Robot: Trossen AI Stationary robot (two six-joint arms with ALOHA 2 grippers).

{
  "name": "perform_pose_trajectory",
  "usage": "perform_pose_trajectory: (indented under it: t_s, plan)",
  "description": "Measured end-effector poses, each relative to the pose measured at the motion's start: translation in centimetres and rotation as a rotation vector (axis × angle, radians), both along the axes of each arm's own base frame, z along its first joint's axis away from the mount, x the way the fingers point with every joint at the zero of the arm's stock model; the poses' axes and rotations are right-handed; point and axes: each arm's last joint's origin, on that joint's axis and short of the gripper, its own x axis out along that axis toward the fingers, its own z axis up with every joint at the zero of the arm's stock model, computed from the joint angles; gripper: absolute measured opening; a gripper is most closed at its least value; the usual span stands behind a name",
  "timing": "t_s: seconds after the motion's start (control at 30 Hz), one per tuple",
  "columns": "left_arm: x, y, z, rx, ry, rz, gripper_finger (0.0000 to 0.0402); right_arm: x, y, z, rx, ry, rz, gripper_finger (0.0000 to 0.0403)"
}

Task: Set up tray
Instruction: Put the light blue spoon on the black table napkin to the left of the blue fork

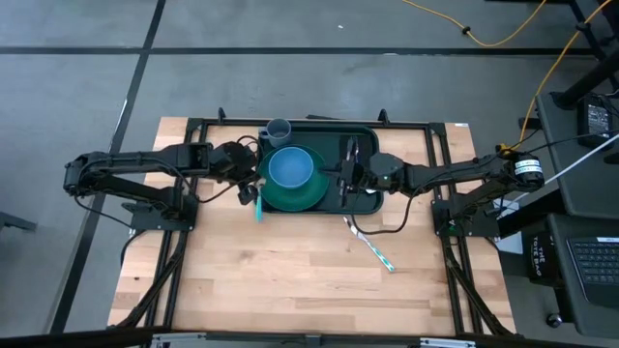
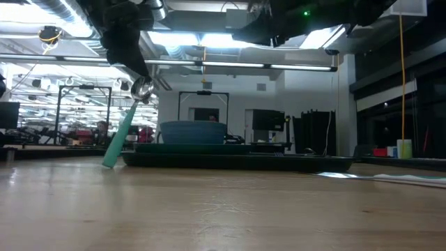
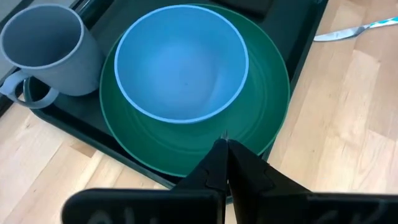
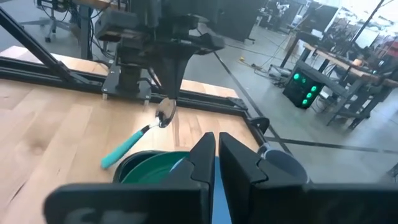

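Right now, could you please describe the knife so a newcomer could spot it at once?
Start at the dark green tray at the table's far middle. On the bare wood nearer its right corner lies the knife, alone, flat, with a teal handle, unlike the spoon hanging at the tray's left.

We count one tray [image 1: 329,135], dark green, and on it one round green plate [image 1: 308,196], one light blue bowl [image 1: 289,167] and one grey mug [image 1: 279,130]. We count two utensils with teal handles: one spoon [image 1: 258,205] and one knife [image 1: 372,246]. We see two arms, so two grippers: the left gripper [image 1: 253,177] and the right gripper [image 1: 346,170].
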Motion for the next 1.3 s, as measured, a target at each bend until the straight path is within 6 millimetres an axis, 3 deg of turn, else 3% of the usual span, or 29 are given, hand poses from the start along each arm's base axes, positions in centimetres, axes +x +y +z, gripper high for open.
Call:
perform_pose_trajectory:
  t_s: [1.03, 1.3]
  plan:
    - [0.1, -0.1, 0.1, -0.051, -0.030, -0.004, 0.0003, 0.0, 0.0, -0.3, 0.079, 0.013, -0.011, 0.0028]
    - [-0.5, -0.8, -0.4, -0.169, 0.033, 0.049, 0.0045, -0.3, 0.0, -1.2, 0.079, 0.112, -0.015, 0.0028]
